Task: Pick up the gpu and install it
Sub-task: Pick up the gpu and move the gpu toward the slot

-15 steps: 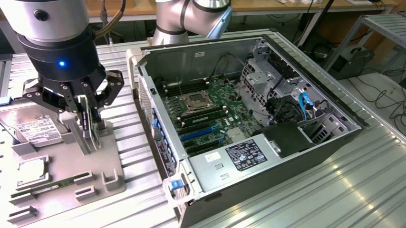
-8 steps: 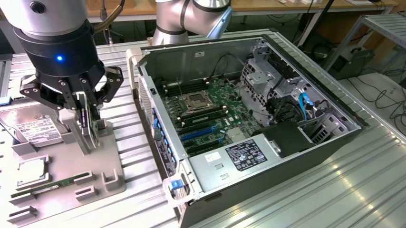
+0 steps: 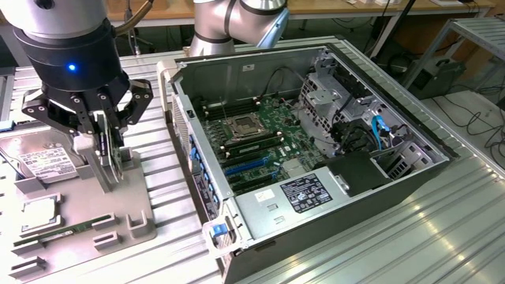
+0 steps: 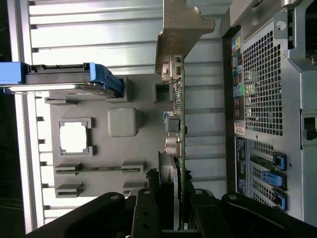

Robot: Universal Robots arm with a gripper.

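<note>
Gpu (image 3: 108, 161) (image 4: 179, 119) stands upright on its long edge between your claw's (image 3: 103, 141) (image 4: 174, 206) fingers, which are closed on the card's upper edge. The silver bracket end points away from the wrist. You cannot tell from either view whether the gpu's lower edge is clear of the grey holder tray (image 3: 118, 204) (image 4: 143, 144) beneath it. The tray lies on a ribbed metal table (image 3: 410, 236) (image 4: 99, 34). Behind the table you have wooden desks and loose cables on the floor (image 3: 481, 118) at the exterior view's right. On the same tray, to the exterior view's left of the claw, you see a hard drive (image 3: 44, 160) (image 4: 64, 79) with a white label and blue side rails, a square processor (image 3: 38, 213) (image 4: 74, 137) in its recess, and a narrow memory stick (image 3: 71, 229) (image 4: 99, 168) lying in a slot. Just beside the tray, to the exterior view's right, the open computer case (image 3: 181, 118) (image 4: 267, 99) lies on its side, with its motherboard (image 3: 268, 136) facing up, blue expansion slots (image 3: 248, 168) near the rear wall, and the power supply (image 3: 292, 195) at the near end. The case's perforated rear wall stands between the card and those slots.
</note>
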